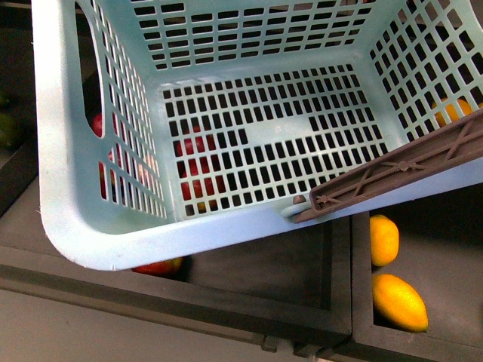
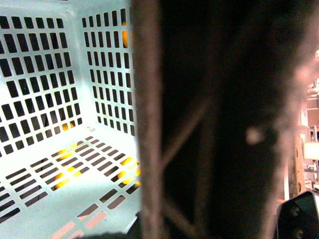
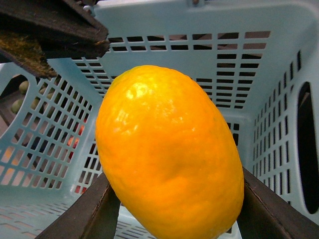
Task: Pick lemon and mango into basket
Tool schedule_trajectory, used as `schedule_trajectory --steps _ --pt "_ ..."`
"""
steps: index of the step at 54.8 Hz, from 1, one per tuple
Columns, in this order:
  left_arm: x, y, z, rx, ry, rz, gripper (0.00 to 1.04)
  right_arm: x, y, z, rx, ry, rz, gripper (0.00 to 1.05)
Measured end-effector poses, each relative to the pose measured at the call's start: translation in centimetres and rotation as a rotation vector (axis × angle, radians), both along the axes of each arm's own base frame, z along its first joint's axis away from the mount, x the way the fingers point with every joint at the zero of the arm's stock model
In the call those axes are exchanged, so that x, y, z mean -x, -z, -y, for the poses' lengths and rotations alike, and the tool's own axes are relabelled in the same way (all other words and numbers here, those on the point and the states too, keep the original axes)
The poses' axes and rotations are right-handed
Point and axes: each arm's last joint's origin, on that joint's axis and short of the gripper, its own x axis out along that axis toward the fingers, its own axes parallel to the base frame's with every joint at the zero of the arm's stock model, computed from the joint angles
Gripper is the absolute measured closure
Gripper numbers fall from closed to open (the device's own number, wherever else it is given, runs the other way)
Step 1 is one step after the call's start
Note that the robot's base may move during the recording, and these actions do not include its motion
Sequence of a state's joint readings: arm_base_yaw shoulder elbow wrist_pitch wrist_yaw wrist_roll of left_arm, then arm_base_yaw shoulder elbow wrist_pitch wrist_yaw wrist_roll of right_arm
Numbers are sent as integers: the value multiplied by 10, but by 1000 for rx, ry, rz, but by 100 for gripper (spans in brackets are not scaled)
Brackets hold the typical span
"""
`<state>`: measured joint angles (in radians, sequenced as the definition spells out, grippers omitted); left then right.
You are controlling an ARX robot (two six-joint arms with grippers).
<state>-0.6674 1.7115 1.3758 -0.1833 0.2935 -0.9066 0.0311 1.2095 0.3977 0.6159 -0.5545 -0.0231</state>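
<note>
Okay, right gripper (image 3: 174,219): we're clamping the lemon (image 3: 169,149) between both fingers | lemon's hanging over the basket (image 1: 53,151) interior, near its brown handle (image 1: 400,170) | two yellow-orange fruits (image 1: 398,302) are sitting in the dark bin (image 1: 453,249) below | left gripper: handle's filling that wrist view, so we're not telling open from closed

- Front view: soft, even light; the basket (image 1: 68,188) is sharp, and the bins (image 1: 256,279) beneath it sit in shadow.
- Left wrist view: the basket floor glares white; the close handle (image 2: 199,124) is dark and blurred.
- Right wrist view: small highlights on the yellow fruit (image 3: 169,154).
</note>
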Motion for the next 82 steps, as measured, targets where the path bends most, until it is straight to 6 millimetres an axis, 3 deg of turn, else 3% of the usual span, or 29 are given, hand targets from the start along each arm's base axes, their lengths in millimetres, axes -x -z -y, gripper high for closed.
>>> schedule_trajectory --steps 4,7,18,28,37,42,54,64,78,82 --pt "0 0 0 0 0 1 101 0 2 -5 2 -9 -7 51" --pt "0 0 0 0 0 0 101 0 4 -8 3 -16 -13 44" --pt "0 0 0 0 5 1 101 2 5 -6 -10 7 -33 8" --pt "-1 1 0 -4 -3 -1 101 11 -6 14 -46 67 -44 9" --pt "0 1 1 -1 2 -3 101 28 -25 61 -46 324 -27 9" --pt "-1 1 1 0 2 -5 101 37 -26 65 5 557 144 25" --pt "-1 2 1 0 1 -6 101 59 -5 48 23 594 173 62" --pt "-1 2 1 -2 -1 -5 101 76 8 38 25 594 174 103" --pt "-1 2 1 -3 -1 -3 101 91 17 23 28 582 176 103" --pt "-1 2 1 -2 2 -4 101 92 17 23 28 589 179 93"
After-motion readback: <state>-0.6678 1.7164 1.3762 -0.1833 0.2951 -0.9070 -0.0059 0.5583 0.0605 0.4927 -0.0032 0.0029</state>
